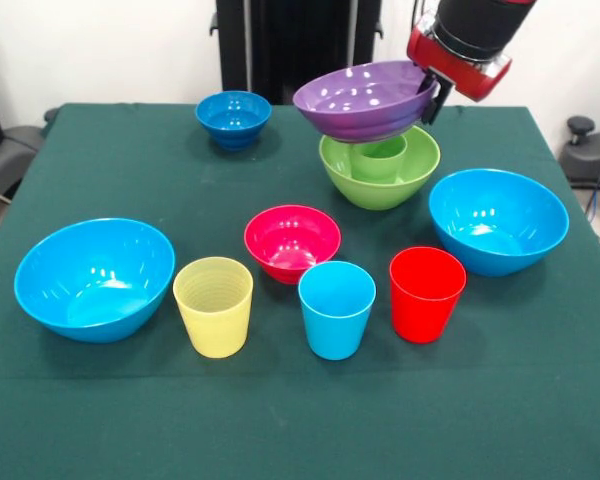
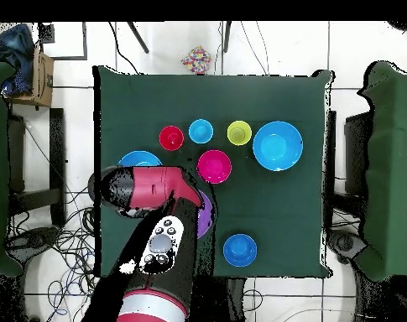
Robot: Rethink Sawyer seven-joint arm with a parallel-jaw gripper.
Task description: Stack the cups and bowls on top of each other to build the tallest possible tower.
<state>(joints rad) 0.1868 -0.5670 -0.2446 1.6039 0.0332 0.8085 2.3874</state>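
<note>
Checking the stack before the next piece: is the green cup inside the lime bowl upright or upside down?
Upright: the green cup stands in the lime-green bowl, its open mouth facing up.

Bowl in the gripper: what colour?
Purple bowl, held at its rim by the gripper; clearest in the front view.

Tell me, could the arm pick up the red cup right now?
Probably not yet. The end effector already carries the purple bowl, held over the green bowl. The red cup itself stands uncovered, apart from its neighbours.
</note>
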